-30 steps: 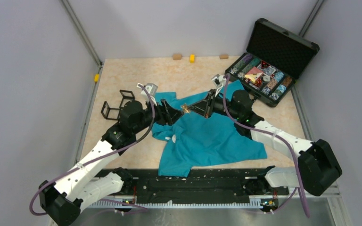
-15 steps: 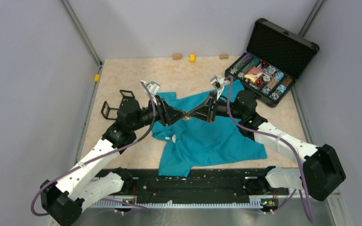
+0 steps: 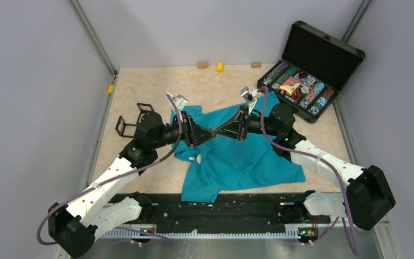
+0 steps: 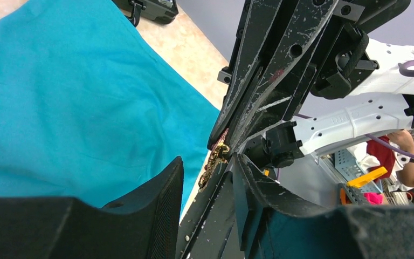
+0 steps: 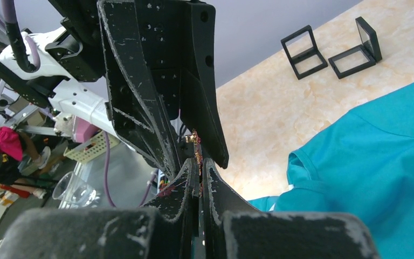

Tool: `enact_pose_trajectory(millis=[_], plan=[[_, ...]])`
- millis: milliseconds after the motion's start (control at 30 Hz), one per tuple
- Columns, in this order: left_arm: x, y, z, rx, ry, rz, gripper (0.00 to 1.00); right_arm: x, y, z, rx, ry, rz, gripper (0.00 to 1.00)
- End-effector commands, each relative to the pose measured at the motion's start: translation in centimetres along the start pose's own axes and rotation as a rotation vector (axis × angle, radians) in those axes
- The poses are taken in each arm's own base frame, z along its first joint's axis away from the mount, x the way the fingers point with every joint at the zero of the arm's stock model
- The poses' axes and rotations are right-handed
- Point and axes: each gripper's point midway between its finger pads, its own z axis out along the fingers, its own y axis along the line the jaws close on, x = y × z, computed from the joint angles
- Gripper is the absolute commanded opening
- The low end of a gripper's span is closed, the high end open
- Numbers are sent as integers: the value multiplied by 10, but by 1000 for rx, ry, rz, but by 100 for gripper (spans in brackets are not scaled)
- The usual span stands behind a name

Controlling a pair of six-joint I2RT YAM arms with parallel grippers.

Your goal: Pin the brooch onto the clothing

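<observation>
- While your arms reach in from the near edge, the teal T-shirt [image 3: 242, 162] lies rumpled on the table [image 3: 140, 91] just past their bases, a small white label showing towards its left side.
- Above the middle of that shirt, your left gripper [image 3: 208, 132] and right gripper [image 3: 220, 130] meet tip to tip.
- Your right gripper is clamped on the brooch [image 4: 215, 156]: its fingers press together, and the pink-red and brownish ornament sticks out at their tips.
- Your left gripper is parted, with a finger on either side of the brooch; you cannot tell whether either one touches it.
- Left of the shirt, two small black frames [image 3: 132, 121] stand on the table.
- Far right, a black case [image 3: 323, 54] sits open with its lid up and multicoloured trinkets [image 3: 299, 86] in its compartments.
- Along the far edge sit two tan blocks and a yellow block [image 3: 220, 66].
</observation>
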Motion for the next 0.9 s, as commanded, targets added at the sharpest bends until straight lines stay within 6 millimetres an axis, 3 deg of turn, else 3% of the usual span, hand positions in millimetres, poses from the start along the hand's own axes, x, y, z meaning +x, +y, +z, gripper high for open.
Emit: enact_pose_trajectory(millis=[0, 167, 867], plan=[[3, -5, -3, 34, 9, 35, 42, -24, 15, 0, -53, -50, -80, 0], [4, -2, -4, 26, 8, 38, 30, -23, 15, 0, -53, -46, -77, 0], [7, -3, -6, 30, 15, 55, 29, -18, 12, 0, -63, -17, -70, 0]])
